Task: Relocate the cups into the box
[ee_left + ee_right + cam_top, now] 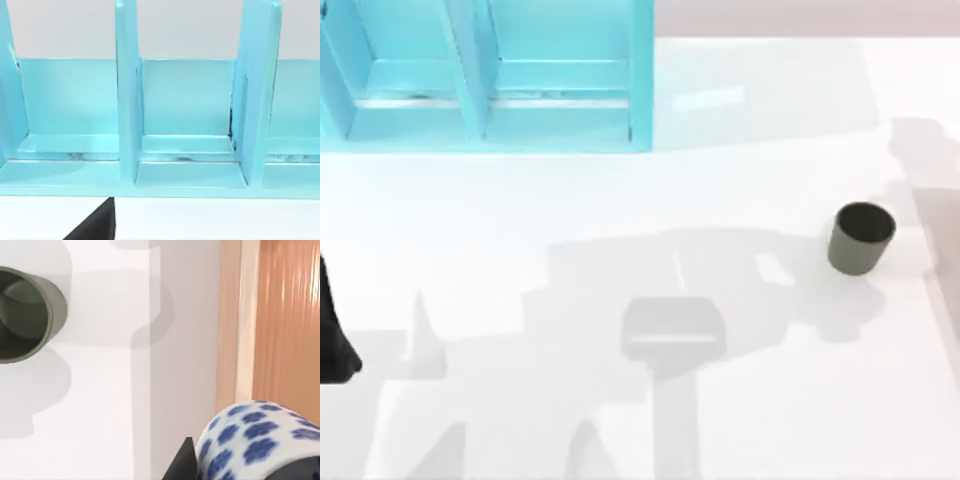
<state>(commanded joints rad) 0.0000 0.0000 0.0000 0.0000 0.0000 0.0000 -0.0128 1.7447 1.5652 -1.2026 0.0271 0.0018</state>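
Note:
The plain dark olive-grey cup (861, 239) stands upright on the white table at the right; the right wrist view shows it from above (25, 315). The white cup with the blue pattern (255, 440) sits close under the right wrist camera, held off the table in my right gripper (240, 471), one dark finger (184, 462) against its side. The turquoise box (560, 110), split by upright dividers, stands at the far left, and the left wrist view faces its compartments (190, 175). My left arm (332, 340) rests at the table's left edge, one dark finger (95, 227) showing.
The table's right edge (240, 315) runs near the held cup, with a wood-coloured floor (285, 330) beyond it. Broad white tabletop (620, 230) lies between the olive cup and the box.

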